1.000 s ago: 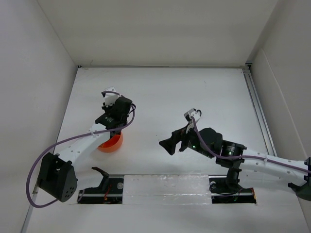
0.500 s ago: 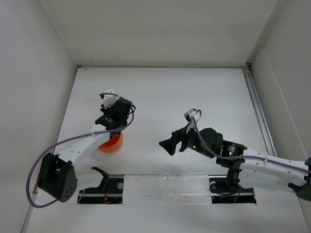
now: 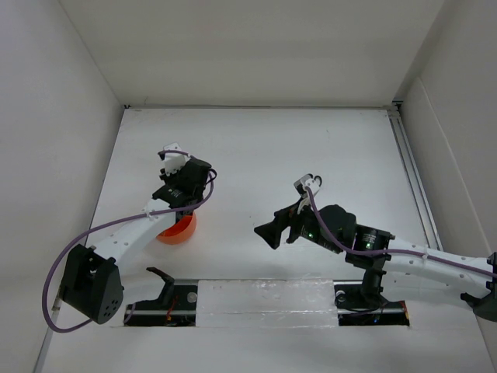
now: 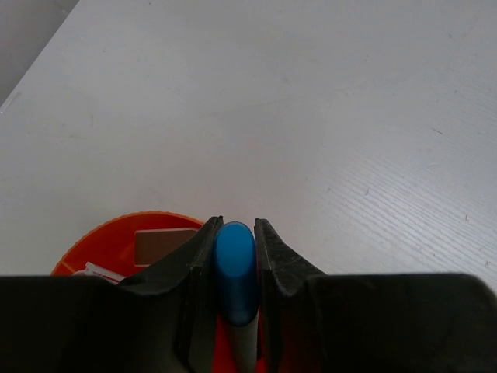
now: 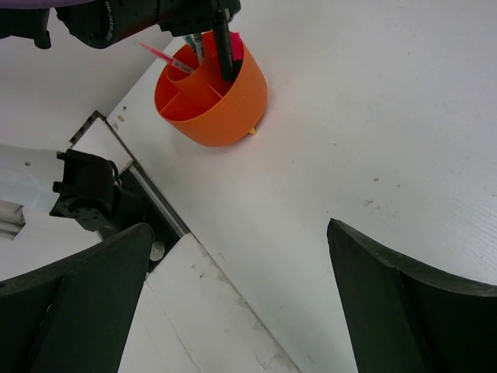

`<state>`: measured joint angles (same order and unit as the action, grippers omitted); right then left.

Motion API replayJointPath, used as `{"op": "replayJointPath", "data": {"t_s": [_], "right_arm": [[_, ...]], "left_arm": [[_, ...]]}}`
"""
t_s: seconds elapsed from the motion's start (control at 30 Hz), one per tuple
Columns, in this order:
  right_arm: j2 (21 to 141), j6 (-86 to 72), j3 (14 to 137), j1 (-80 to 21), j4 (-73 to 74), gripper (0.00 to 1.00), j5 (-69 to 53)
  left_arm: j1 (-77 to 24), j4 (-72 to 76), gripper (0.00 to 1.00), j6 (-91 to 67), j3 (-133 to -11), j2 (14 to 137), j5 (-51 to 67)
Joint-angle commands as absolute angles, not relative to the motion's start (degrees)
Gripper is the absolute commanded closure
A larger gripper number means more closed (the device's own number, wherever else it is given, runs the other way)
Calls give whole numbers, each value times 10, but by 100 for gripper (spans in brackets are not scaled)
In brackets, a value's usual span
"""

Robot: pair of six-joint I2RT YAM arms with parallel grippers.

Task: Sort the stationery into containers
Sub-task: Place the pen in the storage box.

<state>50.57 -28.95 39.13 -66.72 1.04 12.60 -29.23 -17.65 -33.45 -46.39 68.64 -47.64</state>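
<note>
At the near left of the white table, just ahead of the left arm's base: the orange cup, round, ribbed outside, split inside by dividers. Directly above it, pointing down at a slant, the left gripper, closed on the blue-capped marker. Blue cap pinched between the two dark fingers, touching both, its rounded top about level with the fingertips in the left wrist view. Grey barrel hanging upright below the jaws, lower end down inside the cup's far side as seen from the right wrist; exact compartment not clear.

Just beside that barrel, on its right in the same view, the pink-capped highlighter, standing in the cup. To the left of both, the dark pen, and further left the thin pink pen, leaning out over the rim. Flat in one compartment, just left of the gripper's finger in the left wrist view, the pinkish eraser. From overhead, only a crescent of the cup showing beneath the left wrist.

Well apart to the right, near the table's middle, the right gripper, aimed toward the cup, well above the bare surface. Jaws spread wide, gripping nothing, touching nothing. Cup and its contents at the upper left of the right wrist view, well clear of both fingertips.
</note>
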Motion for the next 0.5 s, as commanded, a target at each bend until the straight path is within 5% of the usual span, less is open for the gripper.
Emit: {"op": "replayJointPath", "data": {"t_s": [0.0,0.47], "right_arm": [[496,-293,391,-665,-6,0,120],[490,-293,391,-665,-6,0,125]], "left_arm": [[-294,-185,81,-351,-460,682,-500],[-294,-199,65,-376,-454,641,-512]]}}
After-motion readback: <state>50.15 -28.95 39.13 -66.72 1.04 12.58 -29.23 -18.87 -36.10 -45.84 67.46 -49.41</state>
